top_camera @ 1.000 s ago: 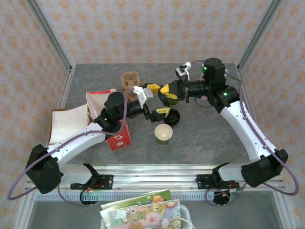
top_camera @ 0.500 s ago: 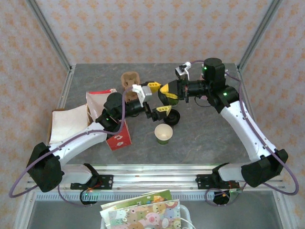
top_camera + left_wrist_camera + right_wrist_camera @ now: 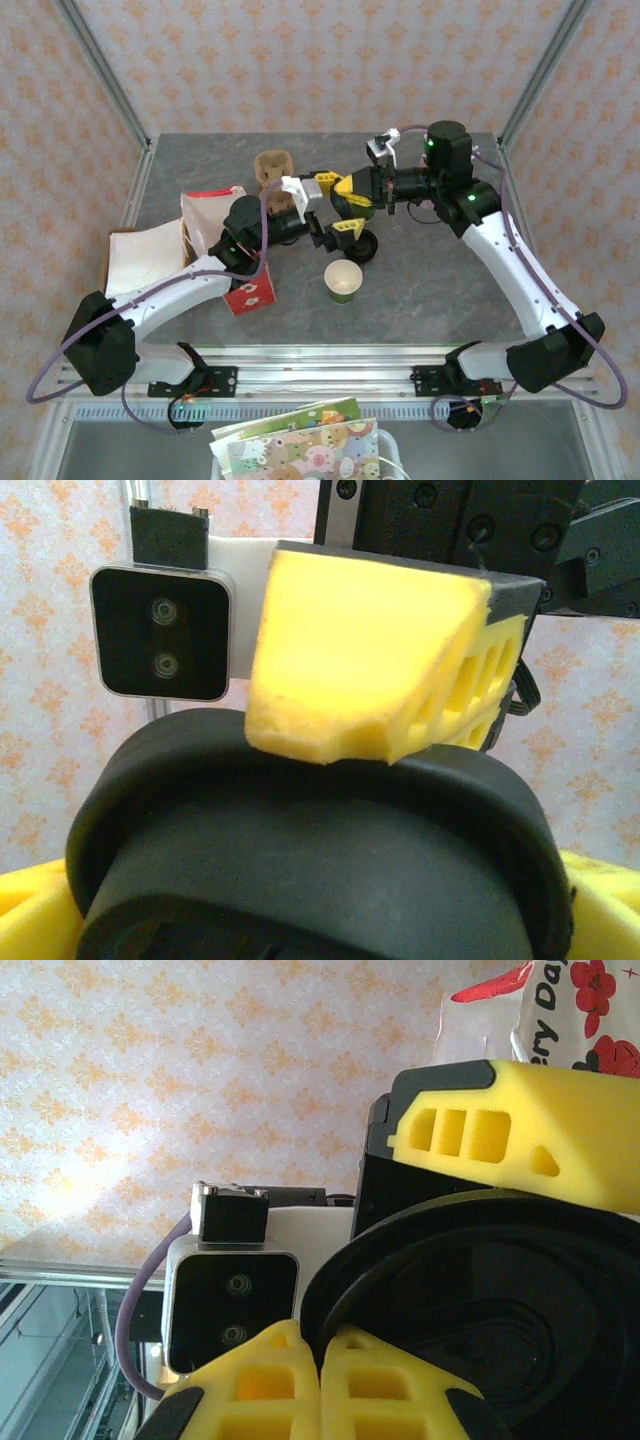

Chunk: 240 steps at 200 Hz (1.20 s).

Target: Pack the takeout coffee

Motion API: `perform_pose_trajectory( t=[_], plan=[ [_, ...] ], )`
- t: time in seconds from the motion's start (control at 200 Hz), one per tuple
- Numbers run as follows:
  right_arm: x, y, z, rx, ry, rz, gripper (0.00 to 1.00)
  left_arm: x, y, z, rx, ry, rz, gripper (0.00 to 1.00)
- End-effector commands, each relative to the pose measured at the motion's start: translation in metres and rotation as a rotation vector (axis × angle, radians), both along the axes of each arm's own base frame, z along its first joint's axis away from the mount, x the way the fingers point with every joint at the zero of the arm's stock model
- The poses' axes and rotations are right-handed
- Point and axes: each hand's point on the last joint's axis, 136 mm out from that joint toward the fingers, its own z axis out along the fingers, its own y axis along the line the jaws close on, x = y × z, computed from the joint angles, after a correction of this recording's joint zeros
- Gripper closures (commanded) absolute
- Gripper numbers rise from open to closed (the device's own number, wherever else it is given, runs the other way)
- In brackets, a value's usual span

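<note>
A black cup lid sits inside the spread left end effector, its rim pinched by the right end effector. Close left squarely before right releases.

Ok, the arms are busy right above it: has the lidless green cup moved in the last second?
No. The lidless green cup holds the same gap to the red bag and the near edge of the table.
</note>
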Motion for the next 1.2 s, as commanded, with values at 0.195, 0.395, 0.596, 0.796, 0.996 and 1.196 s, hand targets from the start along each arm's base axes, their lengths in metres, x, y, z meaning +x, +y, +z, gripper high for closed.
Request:
perform_pose_trajectory(
  t=[0.195, 0.395, 0.596, 0.796, 0.996, 1.196],
  plan=[
    [-0.004, -0.001, 0.017, 0.028, -0.067, 0.000, 0.98, -0.012, 0.002, 0.019, -0.035, -0.050, -0.019, 0.10],
    [-0.003, 0.000, 0.016, 0.024, -0.066, -0.002, 0.97, -0.011, 0.002, 0.020, -0.031, -0.048, -0.012, 0.15],
    [-0.002, 0.000, 0.014, 0.015, -0.064, -0.006, 0.93, -0.010, 0.003, 0.019, -0.024, -0.045, -0.001, 0.18],
    [0.004, -0.004, 0.012, -0.008, -0.066, -0.033, 0.81, -0.008, 0.008, 0.017, -0.010, -0.047, 0.033, 0.19],
    [0.016, -0.023, -0.003, -0.062, -0.030, -0.103, 0.62, -0.002, 0.012, 0.011, 0.049, -0.029, 0.086, 0.19],
    [0.040, -0.060, -0.012, -0.084, 0.016, -0.244, 0.60, 0.015, 0.015, -0.004, 0.202, 0.035, 0.171, 0.23]
  ],
)
